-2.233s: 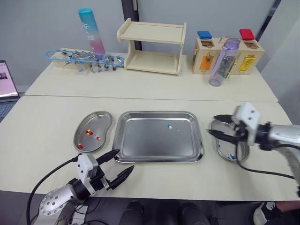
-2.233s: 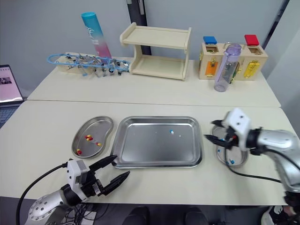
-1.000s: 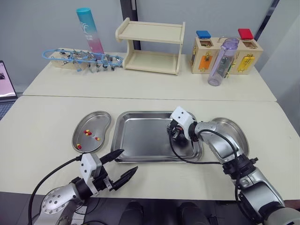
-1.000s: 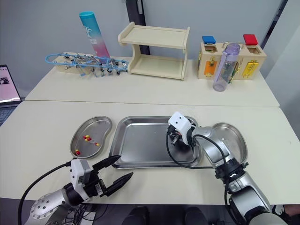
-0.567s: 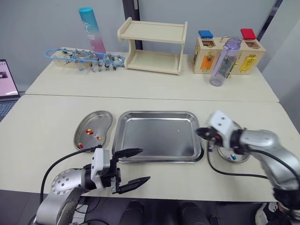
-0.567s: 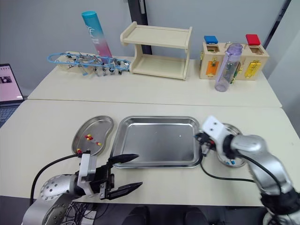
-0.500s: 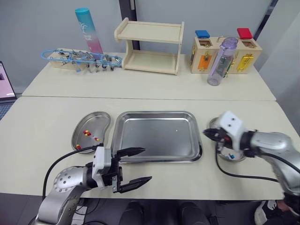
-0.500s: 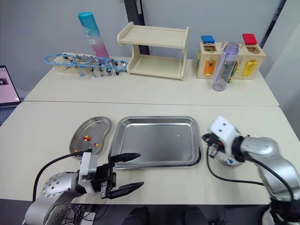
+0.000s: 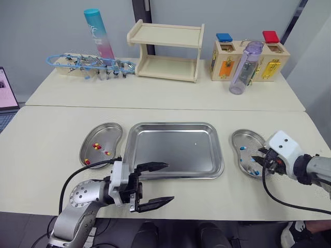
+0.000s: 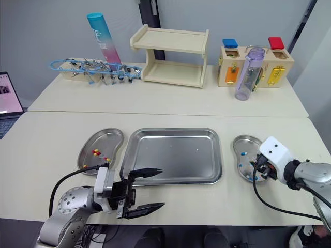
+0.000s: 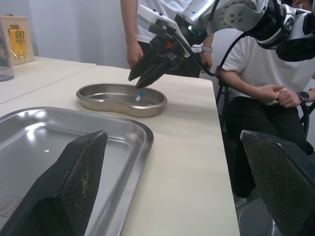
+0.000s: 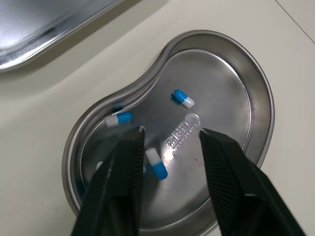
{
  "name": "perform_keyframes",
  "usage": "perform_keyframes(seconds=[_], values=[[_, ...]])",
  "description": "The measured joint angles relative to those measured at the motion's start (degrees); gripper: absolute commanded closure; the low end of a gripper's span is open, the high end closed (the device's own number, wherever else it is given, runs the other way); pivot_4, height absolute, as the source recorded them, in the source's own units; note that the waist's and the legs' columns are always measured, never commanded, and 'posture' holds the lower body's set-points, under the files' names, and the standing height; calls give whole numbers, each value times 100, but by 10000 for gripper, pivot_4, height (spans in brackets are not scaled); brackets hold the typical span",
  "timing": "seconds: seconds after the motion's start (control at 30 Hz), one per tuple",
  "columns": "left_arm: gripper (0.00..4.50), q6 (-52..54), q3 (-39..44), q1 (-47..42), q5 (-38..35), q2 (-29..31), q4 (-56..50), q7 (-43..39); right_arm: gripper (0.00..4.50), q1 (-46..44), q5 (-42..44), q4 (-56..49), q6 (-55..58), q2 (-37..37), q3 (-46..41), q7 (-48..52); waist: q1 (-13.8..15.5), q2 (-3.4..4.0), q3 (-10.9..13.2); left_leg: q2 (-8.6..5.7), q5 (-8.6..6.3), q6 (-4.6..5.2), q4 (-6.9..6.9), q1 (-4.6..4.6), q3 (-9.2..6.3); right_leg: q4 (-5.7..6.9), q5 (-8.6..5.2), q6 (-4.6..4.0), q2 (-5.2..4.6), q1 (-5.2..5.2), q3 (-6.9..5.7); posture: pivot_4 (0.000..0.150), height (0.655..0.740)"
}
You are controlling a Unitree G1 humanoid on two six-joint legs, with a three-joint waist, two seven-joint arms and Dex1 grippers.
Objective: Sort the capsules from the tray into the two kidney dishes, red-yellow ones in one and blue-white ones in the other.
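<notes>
Right wrist view has the right gripper (image 12: 171,132) released, its two black fingers spread over the right steel kidney dish (image 12: 222,83). At least three blue-white capsules (image 12: 156,164) lie on the dish floor, one directly below the gap. Earlier that gripper was down in the rectangular steel tray (image 9: 165,152) at the last blue-white capsule. Now it sits at the lower right of the head frame, and the tray at centre looks cleared, bar a tiny pale speck I cannot identify. I judge the drop made and the sort finished, or nearly so. The red-yellow capsules (image 9: 96,146) lie in the left steel kidney dish (image 9: 107,132), left of centre.

My left gripper (image 9: 169,182) hangs wide open and empty at the lower left-centre, its upper finger over the tray's near rim. A strip of bare cream table (image 9: 51,134) separates the tray from the right dish. That dish lies near the table's right edge, and a seated person (image 11: 261,73) is just beyond that end. I would lift the right arm straight up before swinging inboard, so as not to nudge the dish rim.
</notes>
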Motion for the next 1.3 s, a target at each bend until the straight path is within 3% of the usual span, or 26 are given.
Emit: perform_keyframes(seconds=[0.2, 0.33, 0.5, 0.73, 0.93, 1.3], values=[[0, -33, 26, 26, 29, -17, -32, 225, 592, 104, -57, 94, -573, -21, -168, 70, 3, -1, 1, 0, 0, 0, 0, 0, 0, 0, 0, 0, 0, 0, 0, 1500, 7400], [0, 228, 525, 31, 18, 77, -74, 844, 592, 369, 66, 245, -1379, -19, -539, 479, 4, -5, 3, 0, 0, 0, 0, 1, 0, 0, 0, 1, 0, 1, 1, 1500, 7400], [0, 701, 1640, 447, -42, 620, -27, 1430, 592, 789, 189, 777, -2908, -15, -1077, 1112, -3, -9, 6, 1, 0, 0, -1, 3, 0, 0, 0, 0, 0, 3, 0, 1500, 7400], [0, 726, 3688, 1266, 306, 1695, 1591, 1379, 183, 906, 680, 2209, -3455, -763, -1706, 2644, -36, -6, 10, 1, 0, 0, -2, 10, 7, -2, -1, -1, -1, 6, 5, 1500, 7400], [0, 657, 3995, 1813, 892, 2093, 2613, 1150, 183, 912, 560, 3187, -4028, -1215, -1707, 3284, -37, -11, 13, 2, 0, -1, -9, 8, 10, -6, -2, -3, -2, 3, 5, 1500, 7400], [0, 1333, 3985, 1289, 1356, 2407, 2601, 1617, 183, 955, 543, 3362, -4180, -1307, -1678, 3582, -17, -11, 13, 2, 0, -1, -12, 8, 11, -4, -2, -2, -2, 1, 6, 1500, 7400]])
